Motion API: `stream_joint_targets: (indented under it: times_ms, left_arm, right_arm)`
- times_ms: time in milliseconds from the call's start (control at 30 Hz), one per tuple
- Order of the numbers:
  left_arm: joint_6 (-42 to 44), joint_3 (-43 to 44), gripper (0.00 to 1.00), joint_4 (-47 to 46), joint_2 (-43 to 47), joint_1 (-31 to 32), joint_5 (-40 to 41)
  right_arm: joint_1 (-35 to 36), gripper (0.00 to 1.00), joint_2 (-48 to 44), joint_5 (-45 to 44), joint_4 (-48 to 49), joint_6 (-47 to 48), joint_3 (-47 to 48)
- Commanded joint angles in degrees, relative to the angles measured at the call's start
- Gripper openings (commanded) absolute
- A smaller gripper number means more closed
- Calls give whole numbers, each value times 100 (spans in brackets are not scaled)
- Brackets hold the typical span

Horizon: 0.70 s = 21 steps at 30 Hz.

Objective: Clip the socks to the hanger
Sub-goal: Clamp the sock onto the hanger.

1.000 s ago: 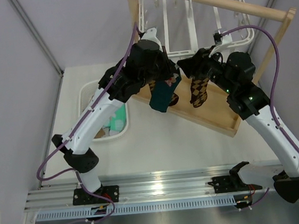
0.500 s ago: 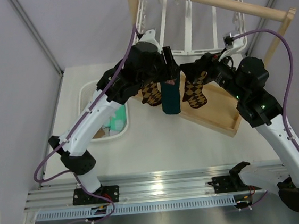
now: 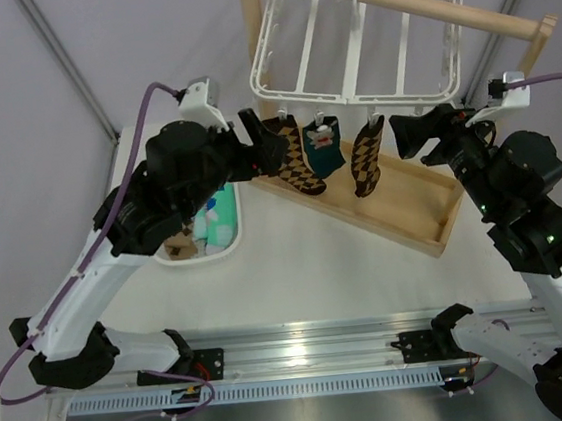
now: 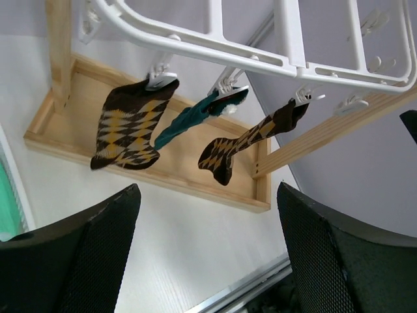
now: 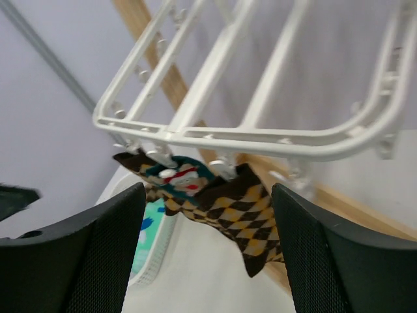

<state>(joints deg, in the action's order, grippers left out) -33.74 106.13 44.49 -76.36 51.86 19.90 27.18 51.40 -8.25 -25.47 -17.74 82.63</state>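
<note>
Both arms have drawn back from the hanger (image 3: 359, 90) since a second ago. The frame, then dragged down between them, hangs level again from the wooden rod (image 3: 441, 11), and a third sock now dangles from it that was then in the left gripper's pinch. That reads as one clipping step just finished, with three socks up and more still to fetch. At the far left, the white basket (image 3: 211, 258) holds a mint green sock (image 3: 219, 217) and some other fabric I cannot make out. The left arm is folded above it, elbow high, wrist aimed right. The left gripper (image 3: 262, 144) has its fingers spread and empty, and the left wrist view shows it clear of the socks. Next, along the near rail of the hanger, hang the left argyle sock (image 3: 296, 161), the teal sock (image 3: 325, 152) and the right argyle sock (image 3: 366, 159). Each hangs by its cuff from its own clip, over the wooden tray (image 3: 413, 222). At the right, the right arm rises steeply from its base, wrist turned left toward the socks. The right gripper (image 3: 406, 135) is likewise spread wide, pinching nothing, and stands apart from the right argyle sock. The next pick probably belongs to the basket.
</note>
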Motion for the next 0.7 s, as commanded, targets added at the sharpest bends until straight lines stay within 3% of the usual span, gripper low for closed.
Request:
stream_joint_targets:
  times_ms: [0,200,667]
  left_arm:
    - [183,-530,89,-528,331,35,198]
    - [324,-1041,96,-652,621,44,295]
    - [631,-2174,99,-1557,1158,44,-205]
  right_arm:
    - [7,80,-33,-1116,-554,270,175]
    - [7,77,11,-1882,-670,420,-1]
    - [15,75,590,-1039,297,455,-283]
